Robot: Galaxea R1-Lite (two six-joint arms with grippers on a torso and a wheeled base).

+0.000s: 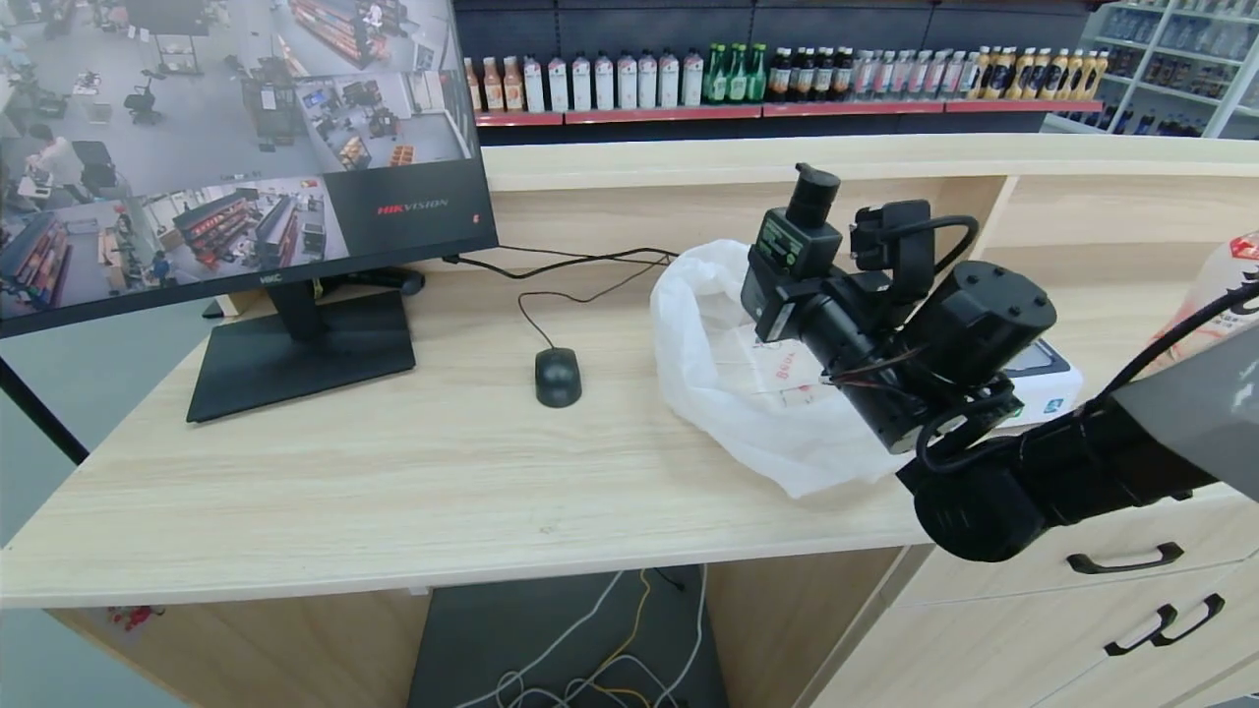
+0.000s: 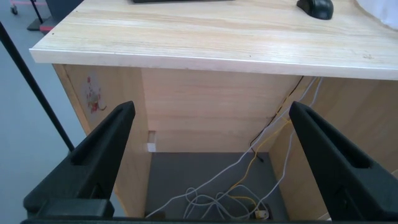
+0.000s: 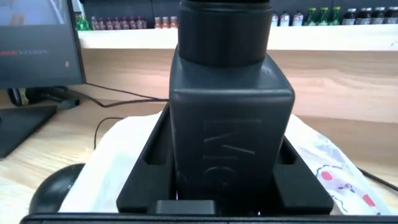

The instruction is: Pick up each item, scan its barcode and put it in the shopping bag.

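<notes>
- Left gripper [image 2: 211,109]: low, in front of the counter [image 1: 393,472] and a little higher than its front edge. Fingers wide apart, nothing between them.
- Right gripper [image 3: 227,186]: clamped on a dark square bottle [image 1: 799,231] with a black cap. The bottle is upright in the right wrist view and leans a little in the head view.
- The bottle is held in the air over the white shopping bag [image 1: 708,374], clear of the plastic as far as I can see.
- The bag lies slumped on the counter with its mouth open toward the gripper. Red print shows on or through the plastic; cannot tell whether anything is inside.
- White box [image 1: 1048,379]: on the counter just beside the bag, partly behind the right arm, not bagged.
- Pale packet [image 1: 1220,290]: at the right edge, outside the bag; contents unclear.
- Mouse [image 1: 558,377] and monitor [image 1: 226,128]: to the left, well apart from the bag.
- Far back: a shelf of bottles [image 1: 787,74].
- Progress (judgement): one item is in hand and placed for the drop. Cannot tell whether it has been scanned. Releasing the bottle comes next, then probably the box and the packet.
</notes>
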